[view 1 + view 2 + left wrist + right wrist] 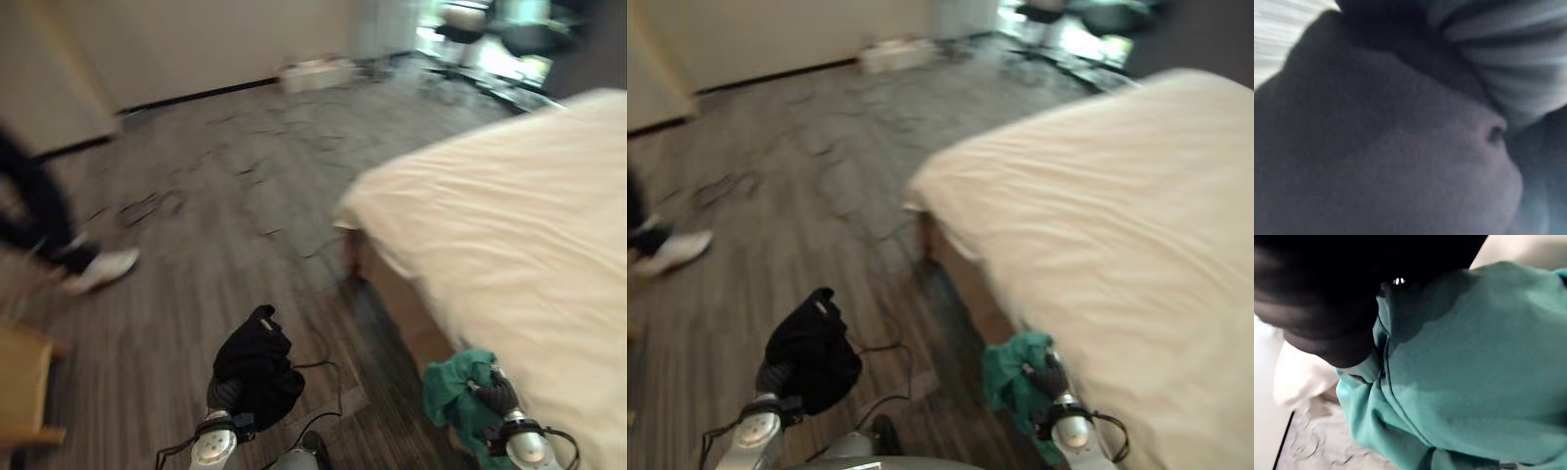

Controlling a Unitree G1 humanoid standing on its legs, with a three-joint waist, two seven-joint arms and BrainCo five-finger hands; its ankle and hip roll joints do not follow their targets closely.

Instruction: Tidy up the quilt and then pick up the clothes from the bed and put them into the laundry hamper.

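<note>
— Starting nearest to us: what do we carry, and in which hand?

— Our left hand (227, 394) comes up at the lower left under a bunched black garment (257, 360). The cloth heaps over the hand and hangs off it above the wooden floor (176, 294). The fingers curl round it.

— And the other side?

— Our right hand (498, 397) is low on the right with a teal garment (453, 394) bundled against it, close to the near edge of the bed (387, 284). In the right wrist view the teal cloth (1474, 362) drapes under the dark hand cover; again the fingers curl round the cloth.

— So the clothes are off the bed?

— Both pieces we see are at our hands, yes. The quilt (509, 225) lies smooth and pale over the bed, stretching away on our right, with no clothes on the part we see.

— Then the next move turns on the hamper. Which way does it lie?

— We cannot say. Ahead is open floor up to the wall, and a person's leg and white shoe (103, 269) at the far left. We judge we must turn until a hamper shows before either bundle can be dropped.
</note>
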